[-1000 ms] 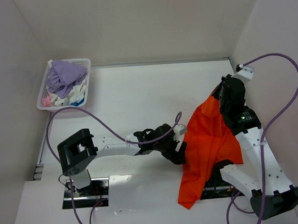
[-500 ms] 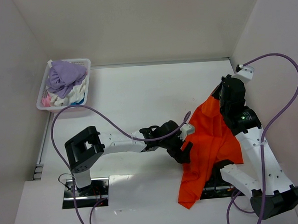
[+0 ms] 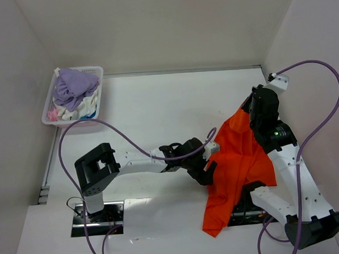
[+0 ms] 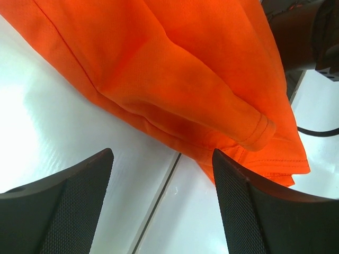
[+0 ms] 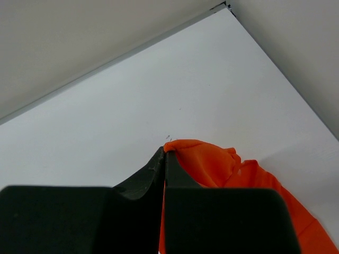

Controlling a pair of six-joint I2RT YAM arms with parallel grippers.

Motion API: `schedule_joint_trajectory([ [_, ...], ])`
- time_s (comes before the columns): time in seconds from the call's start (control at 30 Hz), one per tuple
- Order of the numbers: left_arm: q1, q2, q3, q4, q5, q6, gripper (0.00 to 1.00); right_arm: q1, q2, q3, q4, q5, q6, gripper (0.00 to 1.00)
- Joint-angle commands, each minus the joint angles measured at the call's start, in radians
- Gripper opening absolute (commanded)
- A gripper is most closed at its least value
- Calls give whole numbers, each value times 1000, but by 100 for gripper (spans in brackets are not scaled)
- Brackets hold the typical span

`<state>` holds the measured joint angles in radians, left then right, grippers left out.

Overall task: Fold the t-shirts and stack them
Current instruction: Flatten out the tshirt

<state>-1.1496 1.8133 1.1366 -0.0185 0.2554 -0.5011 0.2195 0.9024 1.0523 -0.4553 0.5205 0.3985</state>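
- Over the last second the left gripper (image 3: 209, 171) has slid across the table (image 3: 146, 111) to the left edge of the orange shirt (image 3: 239, 152), then eased back a touch.
- Its jaws stand wide and hold nothing. In the wrist view a hemmed fold of the shirt (image 4: 212, 106) lies just ahead of the left gripper (image 4: 161, 154), not yet between the fingers.
- The right gripper (image 5: 164, 156) has not moved. It is pinched tight on a corner of the shirt (image 5: 204, 159) and holds it up, so the cloth hangs and trails down over the table's near edge (bunched, not spread).
- This looks like a reach for a second hold, so the shirt can be pulled flat. No fold has been made yet.
- The other clothes (image 3: 74, 89) sit untouched in the basket (image 3: 49, 113), so most of the task remains.
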Motion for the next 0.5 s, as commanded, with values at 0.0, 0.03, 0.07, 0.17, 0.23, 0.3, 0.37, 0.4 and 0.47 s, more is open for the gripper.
schedule_joint_trajectory([
  [0.0,-1,14,2,-5,30,-19,83,-6,7,-11,64,39,-13,1],
  [0.03,-1,23,-12,-5,44,-19,83,-6,7,-11,64,39,-13,1],
  [0.07,-1,23,-12,-5,44,-19,83,-6,7,-11,64,39,-13,1],
  [0.17,-1,23,-23,-5,68,-28,83,-6,16,-20,64,39,-13,1],
  [0.23,-1,41,-14,-5,79,-19,83,-6,16,-20,64,39,-13,1],
  [0.3,-1,52,8,-14,94,-19,83,-6,16,-20,64,48,-13,1],
  [0.37,-1,63,17,-23,122,4,83,-6,16,-20,64,49,-13,1],
  [0.4,-1,73,26,-23,142,4,83,-6,16,-20,64,58,-13,1],
  [0.47,-1,73,26,-23,151,13,83,-6,16,-20,73,58,-13,1],
])
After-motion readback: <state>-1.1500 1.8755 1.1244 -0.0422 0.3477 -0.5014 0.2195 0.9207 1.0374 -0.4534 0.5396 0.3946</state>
